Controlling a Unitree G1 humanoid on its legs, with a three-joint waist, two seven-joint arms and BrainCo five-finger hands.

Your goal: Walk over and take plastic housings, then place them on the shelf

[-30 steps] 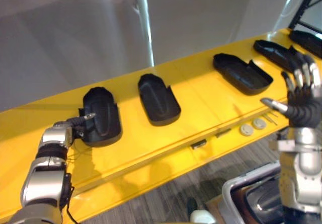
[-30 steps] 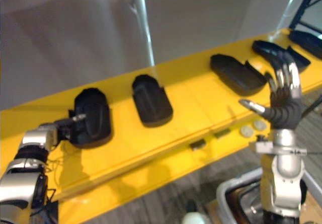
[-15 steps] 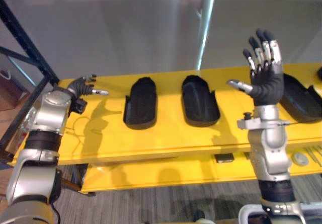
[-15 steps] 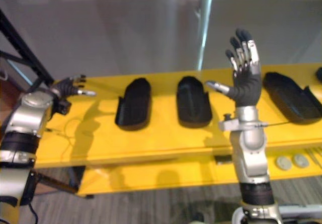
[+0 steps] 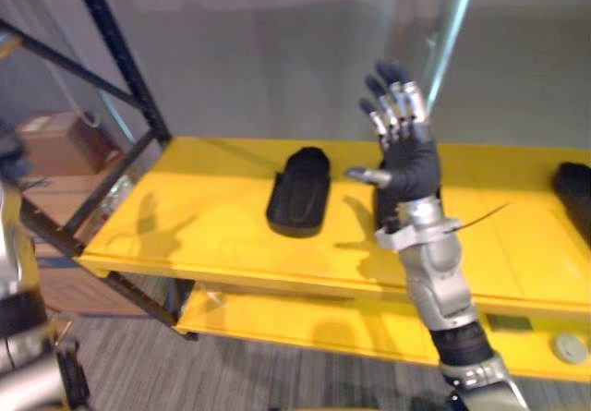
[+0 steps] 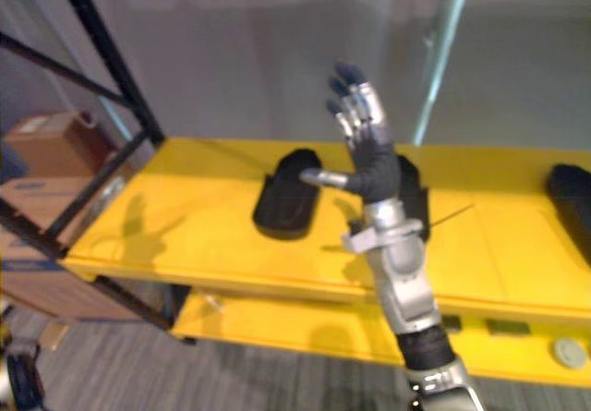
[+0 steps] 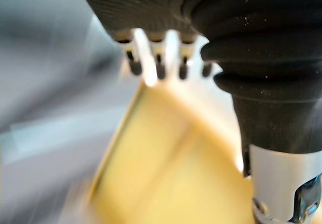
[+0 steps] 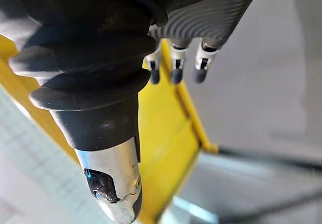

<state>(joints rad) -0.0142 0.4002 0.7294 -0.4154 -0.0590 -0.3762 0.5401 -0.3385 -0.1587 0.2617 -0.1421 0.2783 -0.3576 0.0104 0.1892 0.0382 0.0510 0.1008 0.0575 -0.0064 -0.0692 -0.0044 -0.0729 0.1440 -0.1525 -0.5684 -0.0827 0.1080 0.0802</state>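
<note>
A black plastic housing (image 5: 297, 191) lies hollow side up on the top level of the yellow shelf (image 5: 185, 217). A second housing (image 6: 413, 204) sits just to its right, mostly hidden behind my right hand. A third housing (image 5: 574, 186) shows at the shelf's far right edge. My right hand (image 5: 411, 166) is raised above the shelf with straight, spread fingers (image 8: 173, 69) and holds nothing. My left hand (image 7: 151, 12) hovers off the shelf's left end, its fingers (image 7: 158, 67) straight and empty over yellow surface.
Dark rack uprights (image 5: 120, 60) and a diagonal brace stand at the shelf's left end, with cardboard boxes (image 5: 57, 141) behind them. A pale post (image 5: 452, 23) rises behind the shelf. The lower yellow level carries a small round white part (image 5: 570, 346). Grey carpet lies below.
The camera has swung towards the shelf's left end. My left hand came off the leftmost housing and moved out to the left. My right hand has stayed raised and open.
</note>
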